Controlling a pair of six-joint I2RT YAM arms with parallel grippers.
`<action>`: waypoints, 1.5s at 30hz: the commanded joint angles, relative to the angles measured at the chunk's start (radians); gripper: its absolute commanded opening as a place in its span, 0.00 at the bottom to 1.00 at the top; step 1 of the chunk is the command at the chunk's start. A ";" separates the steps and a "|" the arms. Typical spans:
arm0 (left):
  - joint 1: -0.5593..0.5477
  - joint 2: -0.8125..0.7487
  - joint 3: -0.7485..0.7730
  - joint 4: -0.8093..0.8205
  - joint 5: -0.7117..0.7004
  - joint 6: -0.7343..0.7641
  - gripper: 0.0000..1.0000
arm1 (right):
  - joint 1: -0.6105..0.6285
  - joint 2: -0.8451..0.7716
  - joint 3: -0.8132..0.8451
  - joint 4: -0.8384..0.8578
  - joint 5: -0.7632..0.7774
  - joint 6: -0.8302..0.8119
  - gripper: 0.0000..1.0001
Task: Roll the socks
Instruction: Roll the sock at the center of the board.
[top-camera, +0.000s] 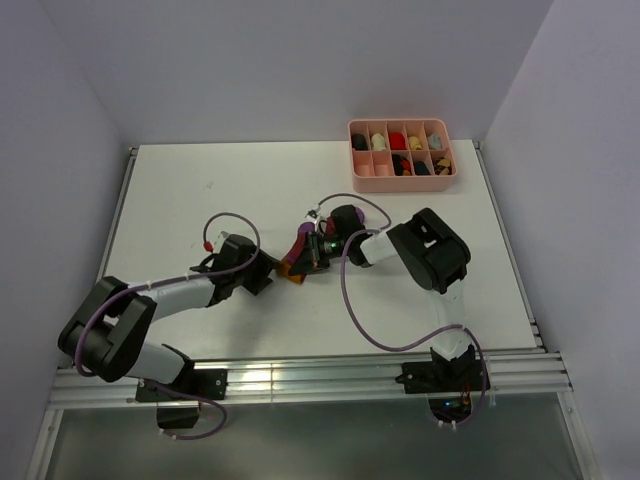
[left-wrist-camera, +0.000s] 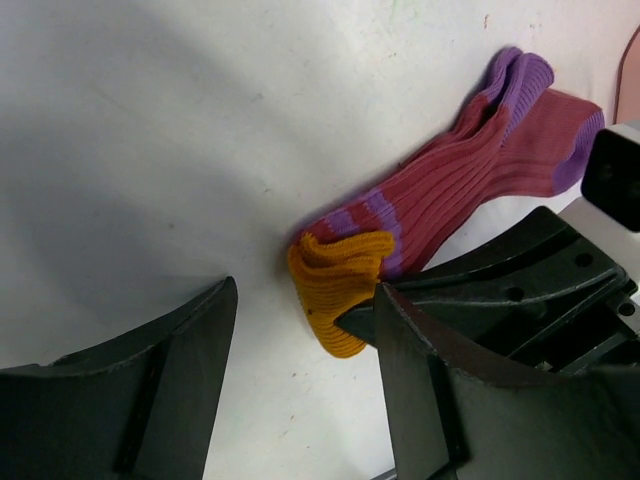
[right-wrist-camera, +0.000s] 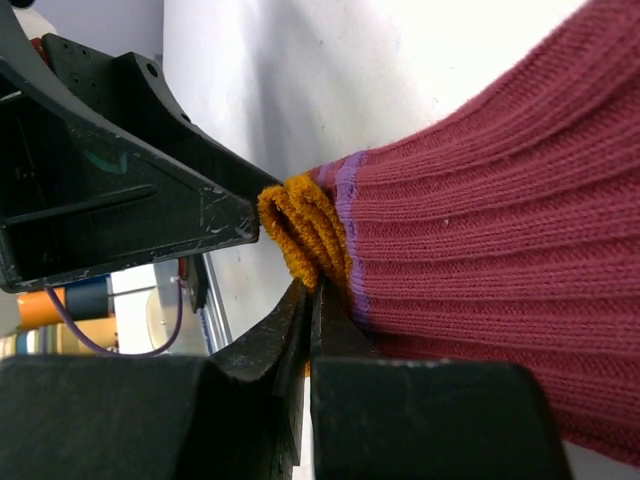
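A maroon ribbed sock with purple bands and an orange end lies mid-table. It shows in the left wrist view and fills the right wrist view. My right gripper is shut, its tips pinching the folded orange end. My left gripper is open and low over the table, just short of the orange end. Its right finger lies next to the right gripper's finger.
A pink compartment tray holding several rolled socks stands at the back right. White walls close in the table on three sides. The metal rail runs along the near edge.
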 joint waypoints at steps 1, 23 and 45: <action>-0.007 0.052 0.027 -0.026 -0.028 -0.013 0.63 | -0.022 0.044 -0.030 -0.006 0.039 0.016 0.00; -0.053 0.217 0.065 -0.025 -0.037 0.000 0.41 | -0.039 0.023 -0.049 0.014 0.066 0.045 0.00; -0.054 0.250 0.317 -0.328 -0.094 0.217 0.09 | 0.247 -0.499 -0.302 0.031 0.879 -0.608 0.55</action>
